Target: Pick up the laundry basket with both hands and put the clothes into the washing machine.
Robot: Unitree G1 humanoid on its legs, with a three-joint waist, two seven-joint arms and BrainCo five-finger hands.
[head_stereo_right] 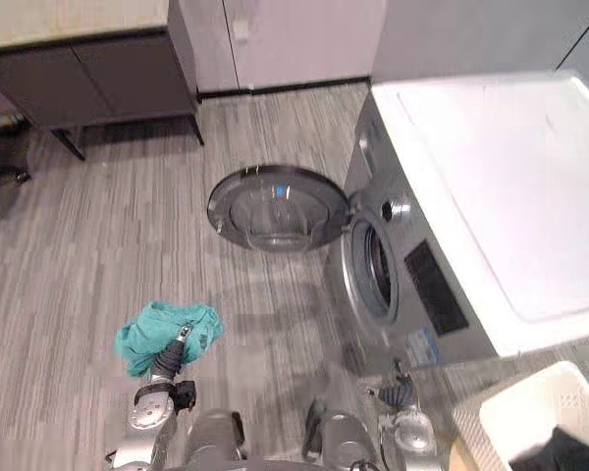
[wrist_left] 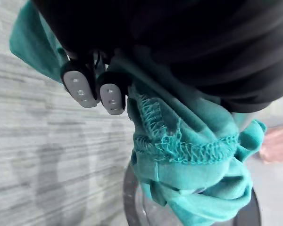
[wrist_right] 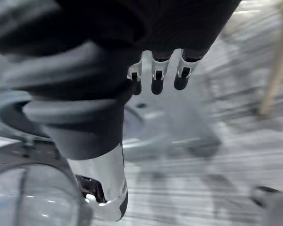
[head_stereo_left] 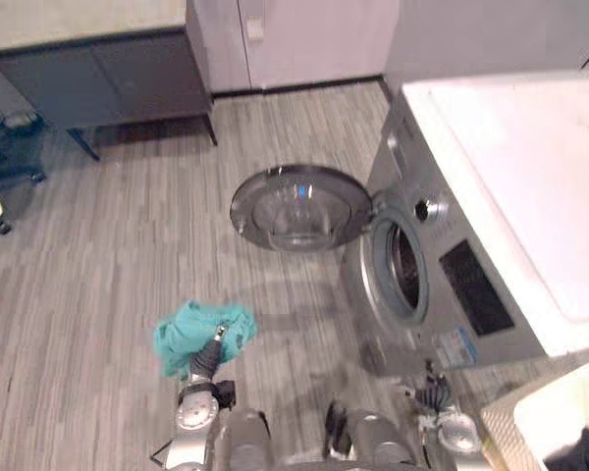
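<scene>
Teal cloth [head_stereo_left: 201, 332] sits clenched in the left hand [wrist_left: 80, 87]; the right hand [wrist_right: 154, 75] hangs relaxed, empty.

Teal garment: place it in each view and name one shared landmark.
Left eye view: teal garment lower left, over the floor.
Right eye view: lower left too.
Left wrist view: close up, clutched by the left hand.
Right wrist view: right hand and floor instead.
Landmark: the open round washer door.
</scene>
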